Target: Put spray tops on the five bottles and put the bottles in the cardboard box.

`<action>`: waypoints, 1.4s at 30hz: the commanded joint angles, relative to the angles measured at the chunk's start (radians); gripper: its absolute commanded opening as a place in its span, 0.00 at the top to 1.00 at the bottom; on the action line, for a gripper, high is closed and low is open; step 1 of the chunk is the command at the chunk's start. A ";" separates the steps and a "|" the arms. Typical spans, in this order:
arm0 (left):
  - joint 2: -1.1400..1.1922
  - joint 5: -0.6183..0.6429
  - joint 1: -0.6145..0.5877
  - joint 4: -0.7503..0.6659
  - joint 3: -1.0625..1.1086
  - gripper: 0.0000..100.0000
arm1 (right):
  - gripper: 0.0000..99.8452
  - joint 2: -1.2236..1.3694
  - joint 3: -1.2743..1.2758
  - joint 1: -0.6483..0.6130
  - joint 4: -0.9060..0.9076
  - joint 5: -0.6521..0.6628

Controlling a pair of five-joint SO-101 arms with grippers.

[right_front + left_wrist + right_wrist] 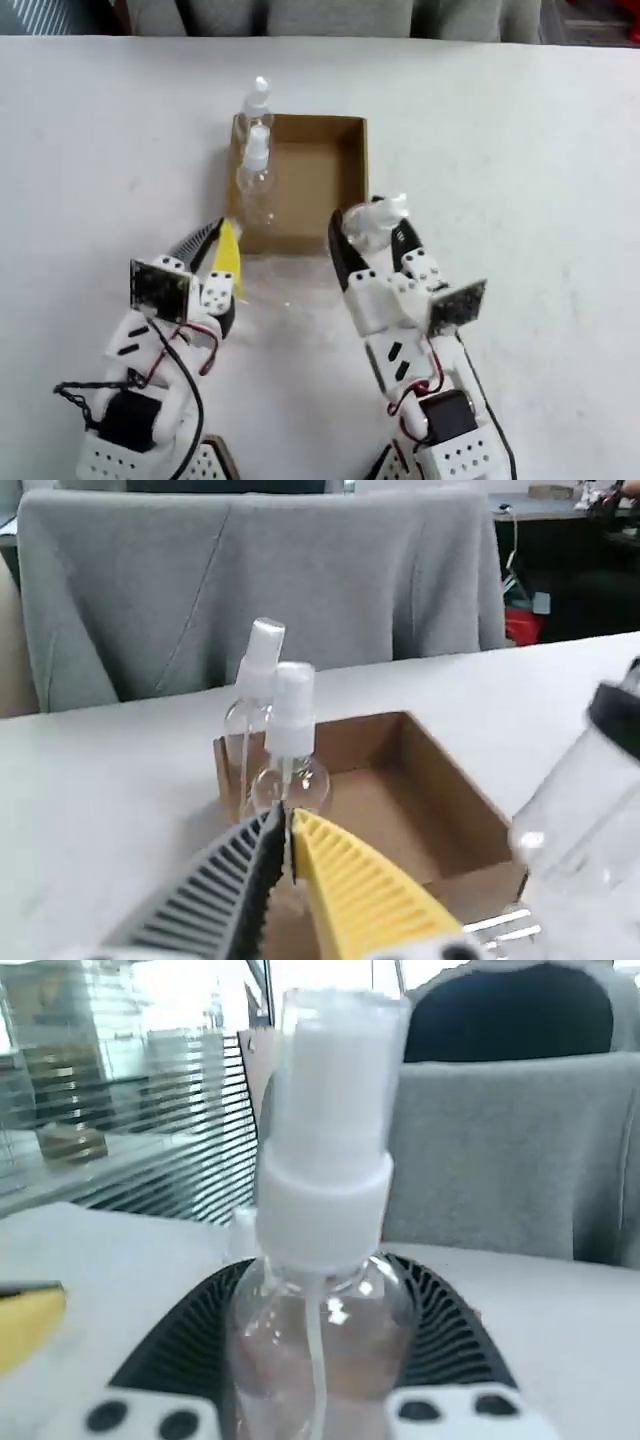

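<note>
Clamped between the black jaws of the right gripper [372, 224], the held bottle [320, 1330] stands upright with its white spray top [325, 1160] already fitted. It sits just beside the near right corner of the cardboard box [318, 185] and is not yet inside.

At the box's near left corner is the left gripper [286, 822]. Its grey and yellow fingers are pressed tip to tip with nothing between them, just in front of the near bottle [288, 780]. That bottle stands against the box's left wall, inside as far as I can judge. At the box's far left corner stands the far bottle [248, 715]; I cannot tell whether it is inside or just behind the wall. Both wear spray tops.

By my reckoning the job is about halfway. I count three capped bottles: one or two are boxed and one looks ready to go in. That leaves two of the five bottles, with their tops, yet to be done. One box and two grippers share the white table [520, 150].
</note>
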 commanded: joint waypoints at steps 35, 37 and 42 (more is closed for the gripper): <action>-0.012 -0.129 -0.266 0.233 0.150 0.98 | 0.98 0.977 -0.414 0.019 -0.570 0.133; -0.012 -0.160 -0.266 0.245 0.150 0.98 | 0.98 1.089 -0.454 0.021 -0.642 0.135; -0.010 -0.167 -0.266 0.258 0.150 0.98 | 0.98 1.349 -0.585 0.021 -0.746 0.135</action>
